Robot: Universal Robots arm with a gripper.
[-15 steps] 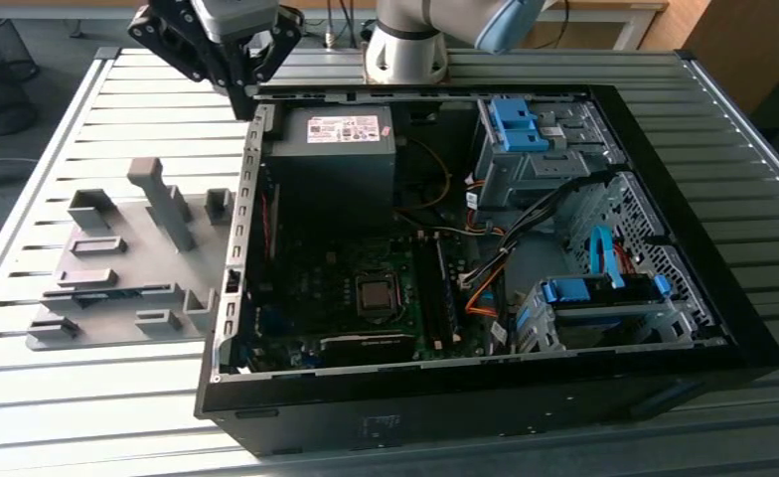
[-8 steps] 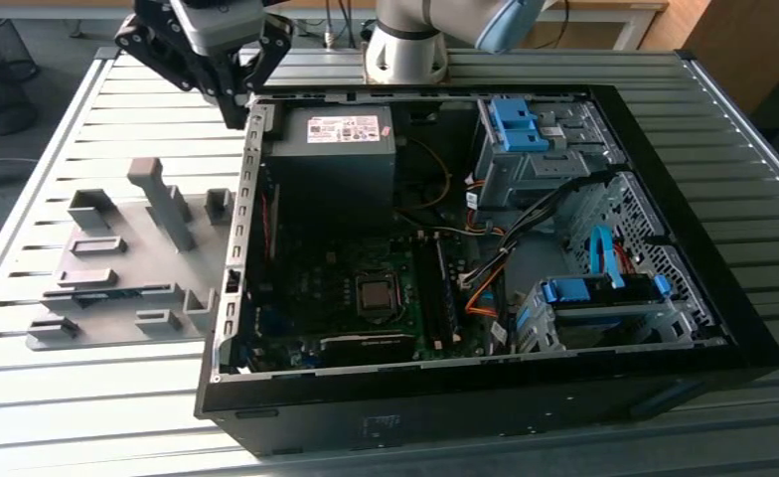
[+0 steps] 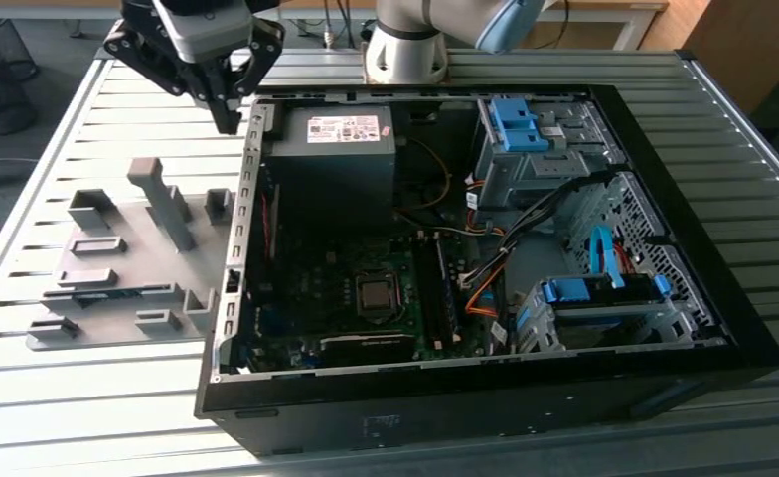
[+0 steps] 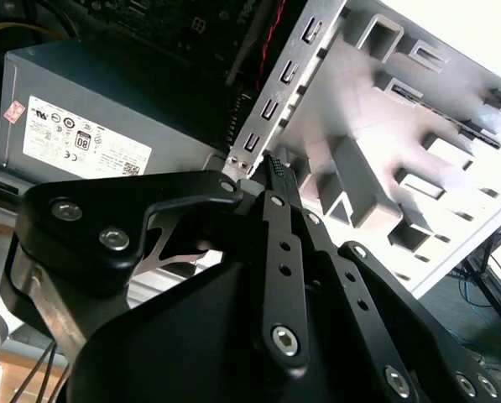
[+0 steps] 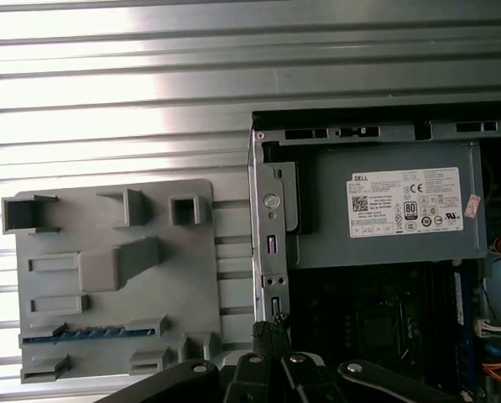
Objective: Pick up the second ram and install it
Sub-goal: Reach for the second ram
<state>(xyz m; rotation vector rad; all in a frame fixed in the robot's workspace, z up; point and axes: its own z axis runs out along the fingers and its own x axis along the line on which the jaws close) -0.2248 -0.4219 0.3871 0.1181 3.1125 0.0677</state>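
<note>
Ribbed metal slats make the table (image 3: 45, 397) on which the open computer case (image 3: 496, 422) lies. Beside it, on the exterior view's left, stands the grey holder tray (image 3: 151, 263). The second ram (image 5: 86, 334) is in that tray: in the first wrist view I see its blue edge lying in a long slot near one border, between the grey blocks. It is not lifted.

My gripper (image 3: 234, 121) hangs above the wall of the case, next to the power supply (image 5: 384, 243), between tray and case and apart from the ram. My fingers (image 4: 282, 243) are together at the tips and hold nothing.

So I judge that the task is at its beginning: the pick-up is not done, and the installing is not done either. The black slot strips (image 3: 436, 288) on the motherboard lie inside the case, well apart from the stick. Whether another stick already sits in one of them, I cannot tell.
</note>
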